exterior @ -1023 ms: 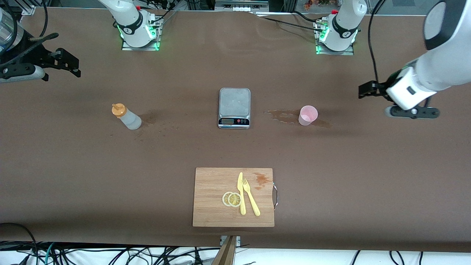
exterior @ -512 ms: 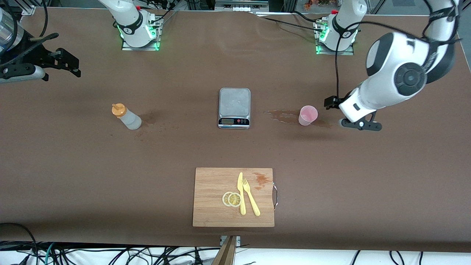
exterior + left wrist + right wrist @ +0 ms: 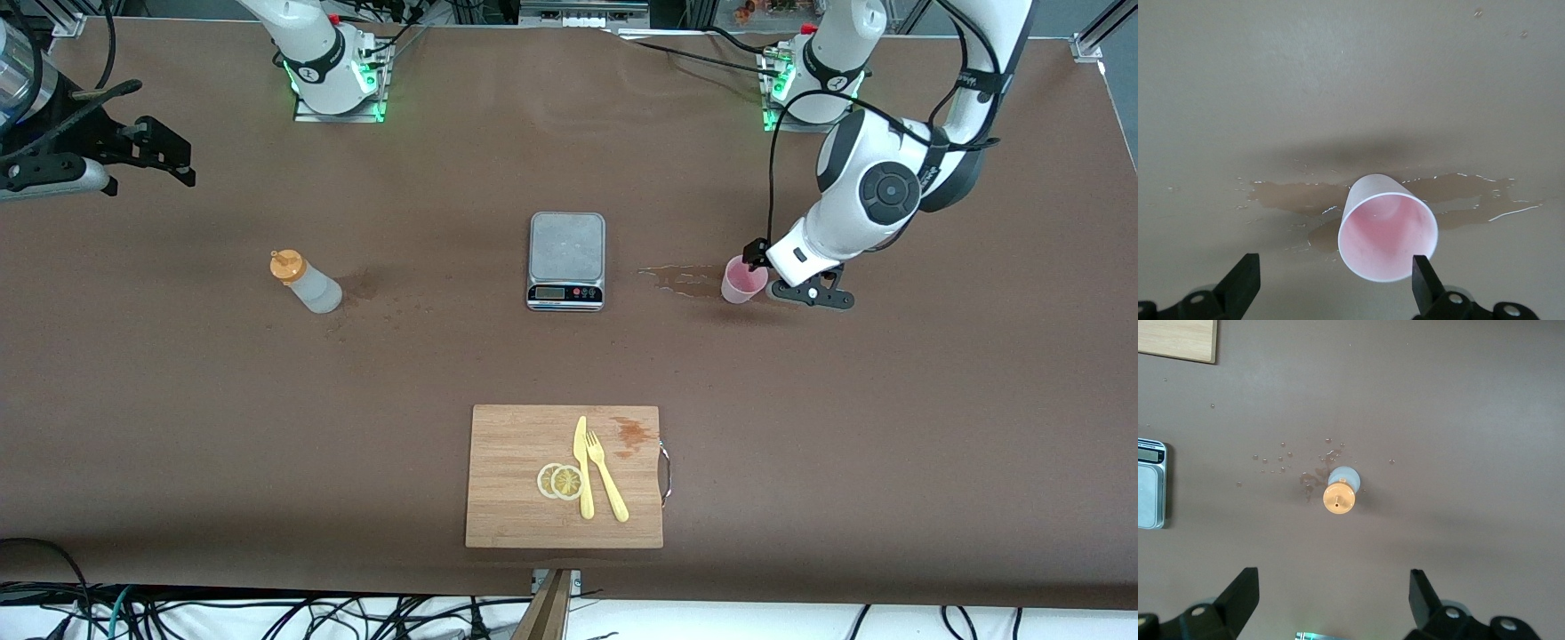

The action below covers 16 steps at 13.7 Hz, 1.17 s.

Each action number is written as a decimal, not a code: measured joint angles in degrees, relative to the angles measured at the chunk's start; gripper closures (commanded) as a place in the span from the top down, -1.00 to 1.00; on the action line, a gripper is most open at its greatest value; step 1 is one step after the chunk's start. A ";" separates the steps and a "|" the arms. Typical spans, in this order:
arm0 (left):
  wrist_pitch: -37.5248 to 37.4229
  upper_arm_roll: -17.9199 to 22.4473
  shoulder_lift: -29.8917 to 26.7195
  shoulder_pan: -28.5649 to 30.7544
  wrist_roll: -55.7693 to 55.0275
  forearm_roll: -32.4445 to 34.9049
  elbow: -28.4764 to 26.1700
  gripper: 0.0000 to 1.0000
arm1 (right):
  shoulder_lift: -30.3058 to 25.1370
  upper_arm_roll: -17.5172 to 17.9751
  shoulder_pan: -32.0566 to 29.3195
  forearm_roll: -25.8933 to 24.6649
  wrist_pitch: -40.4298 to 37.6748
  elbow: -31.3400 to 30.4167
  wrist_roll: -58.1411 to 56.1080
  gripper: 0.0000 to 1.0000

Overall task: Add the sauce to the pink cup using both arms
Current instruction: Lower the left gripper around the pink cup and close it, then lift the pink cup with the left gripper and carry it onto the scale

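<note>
Pink plastic marked the cup (image 3: 744, 278), which stood upright on the brown bench (image 3: 889, 427) toward the left arm's end, in a shallow brownish puddle (image 3: 680, 279) that spread from it toward the grey kitchen scale (image 3: 566, 260) at the bench's middle. The left pincer (image 3: 772, 276) was low beside the cup, at about three o'clock from it in the front view, its jaws spread wide; in the left wrist view the two black fingers (image 3: 1423, 283) flanked the cup's rim (image 3: 1387, 227), one finger just beside it and the other well apart, and nothing was gripped. The sauce bottle (image 3: 305, 281), whitish with an orange nozzle cap, stood toward the right arm's end of the bench, at nine o'clock from the scale, with small wet spots (image 3: 356, 293) around it. The right pincer (image 3: 164, 151) waited high over that end of the bench, wide apart and empty, looking straight down on the bottle's cap (image 3: 1339, 499). Nearer the front camera, at six o'clock from the scale, a wooden cutting board (image 3: 516, 498) carried two lemon slices (image 3: 560, 481), a yellow knife (image 3: 582, 467) and a yellow fork (image 3: 606, 476).
</note>
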 measured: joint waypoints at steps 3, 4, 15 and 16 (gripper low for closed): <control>4.27 -0.02 2.56 0.01 0.06 0.31 -1.08 0.80 | 0.00 -0.01 0.00 0.00 -0.01 0.00 0.00 1.00; 4.90 -0.03 3.41 0.01 0.06 0.34 -1.09 0.39 | 0.00 -0.02 0.00 0.00 -0.03 0.00 0.00 1.00; 1.22 -0.40 6.30 0.01 0.78 0.37 1.27 -1.00 | 0.02 -0.06 -0.04 0.00 -0.45 0.00 0.00 1.00; -2.94 -0.82 6.17 0.04 0.80 0.37 3.51 -1.00 | 0.03 -0.08 -0.05 0.00 -0.45 0.00 0.00 1.00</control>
